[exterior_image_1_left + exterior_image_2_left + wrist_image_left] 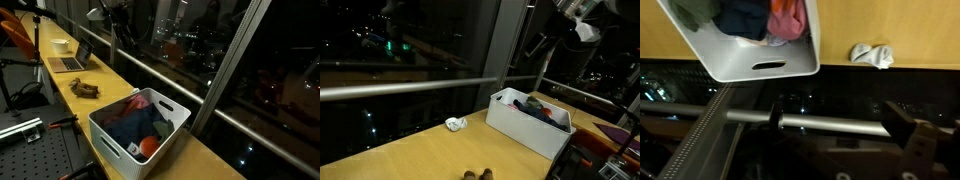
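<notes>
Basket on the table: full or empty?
Mostly full. The basket holds bunched clothes, dark blue, pink and orange, reaching near its rim; the wrist view shows the same.

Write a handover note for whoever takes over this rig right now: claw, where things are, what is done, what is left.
Claw: open, empty, raised well above the counter.
Basket: on the counter by the window, with clothes inside.
White cloth: balled up on the counter, beside the basket, apart from it.
Done: several clothes lie in the basket.
Left, probably: the white cloth, not yet in.
</notes>
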You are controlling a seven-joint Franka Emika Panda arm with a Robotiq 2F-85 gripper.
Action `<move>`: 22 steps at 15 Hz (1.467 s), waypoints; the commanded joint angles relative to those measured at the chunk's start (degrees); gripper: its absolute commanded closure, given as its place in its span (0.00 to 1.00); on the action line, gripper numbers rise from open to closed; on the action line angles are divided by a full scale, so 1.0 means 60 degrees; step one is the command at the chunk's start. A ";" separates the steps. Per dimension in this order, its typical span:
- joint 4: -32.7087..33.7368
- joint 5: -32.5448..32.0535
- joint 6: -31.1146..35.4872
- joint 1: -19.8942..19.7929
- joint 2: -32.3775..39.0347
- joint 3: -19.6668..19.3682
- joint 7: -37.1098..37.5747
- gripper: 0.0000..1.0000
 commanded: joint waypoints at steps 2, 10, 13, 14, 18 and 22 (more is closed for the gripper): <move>0.1723 0.0181 0.0393 0.0659 0.2078 -0.0127 -0.0220 0.00; 0.5041 0.1032 0.0098 0.1372 0.5689 -0.0810 -0.1732 0.00; 0.6319 0.1322 -0.0298 0.1578 0.7063 -0.1069 -0.2360 0.00; 0.6789 0.1411 -0.0495 0.1651 0.7494 -0.1135 -0.2533 0.00; 0.8589 0.1767 -0.1314 0.1797 0.9065 -0.1211 -0.3183 0.00; 1.0274 0.1954 -0.2128 0.1950 1.0249 -0.1217 -0.3672 0.00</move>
